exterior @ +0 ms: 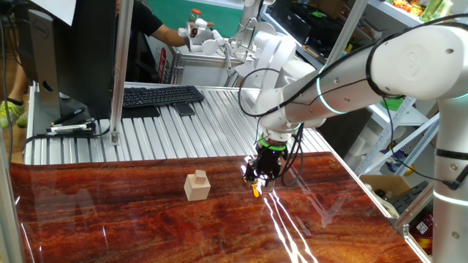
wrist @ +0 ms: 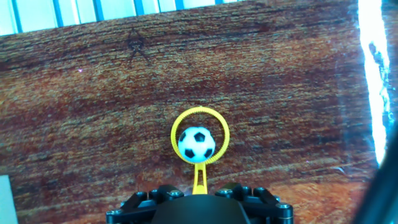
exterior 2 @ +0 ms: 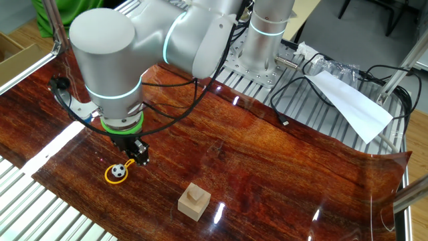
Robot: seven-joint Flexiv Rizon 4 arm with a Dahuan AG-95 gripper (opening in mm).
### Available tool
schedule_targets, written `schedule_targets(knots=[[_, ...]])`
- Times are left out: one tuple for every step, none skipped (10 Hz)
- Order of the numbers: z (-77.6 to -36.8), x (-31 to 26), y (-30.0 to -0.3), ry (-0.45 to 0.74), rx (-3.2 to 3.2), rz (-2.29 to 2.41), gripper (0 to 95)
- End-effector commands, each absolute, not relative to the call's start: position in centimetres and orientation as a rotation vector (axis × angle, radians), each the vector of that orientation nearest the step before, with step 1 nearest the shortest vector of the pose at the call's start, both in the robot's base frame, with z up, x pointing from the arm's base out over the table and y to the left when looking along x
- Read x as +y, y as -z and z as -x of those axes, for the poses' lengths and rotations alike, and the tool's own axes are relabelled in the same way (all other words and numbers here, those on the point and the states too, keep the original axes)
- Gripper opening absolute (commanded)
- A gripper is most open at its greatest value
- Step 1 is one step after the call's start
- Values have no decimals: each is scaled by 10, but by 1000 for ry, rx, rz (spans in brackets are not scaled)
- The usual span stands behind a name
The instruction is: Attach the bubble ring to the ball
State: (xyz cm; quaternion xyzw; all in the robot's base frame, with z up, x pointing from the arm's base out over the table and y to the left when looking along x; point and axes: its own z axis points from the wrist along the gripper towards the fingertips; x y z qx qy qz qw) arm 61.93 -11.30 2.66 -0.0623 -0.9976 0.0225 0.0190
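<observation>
The bubble ring (wrist: 199, 175) is a bright yellow loop with a short stem. Its loop lies around a small black-and-white ball (wrist: 197, 144) on the red-brown wooden table. The stem runs back between the fingers of my gripper (wrist: 198, 194), which is partly open. In the other fixed view the gripper (exterior 2: 137, 158) stands low over the table. The ring (exterior 2: 108, 177) and ball (exterior 2: 118, 172) lie just to its left. In one fixed view the gripper (exterior: 256, 177) is near the table top with a bit of yellow ring (exterior: 255, 191) below it; the ball is hidden there.
A pale wooden block (exterior: 197, 185) stands on the table left of the gripper; it also shows in the other fixed view (exterior 2: 194, 201). A keyboard (exterior: 161, 96) and monitor stand lie on the ribbed metal surface behind. A cable (exterior 2: 294, 94) and paper lie near the arm's base.
</observation>
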Motion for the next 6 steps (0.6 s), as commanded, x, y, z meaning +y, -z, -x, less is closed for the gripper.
schedule_targets(knots=[[-617,-113,-36,-68,-3093,175,380],[-616,-112,-43,-67,-3088,162,380],[-615,-110,-50,-67,-3083,143,380],[-614,-108,-54,-67,-3079,137,380],[-611,-102,-60,-67,-3075,136,380],[-609,-98,-61,-67,-3074,138,380]])
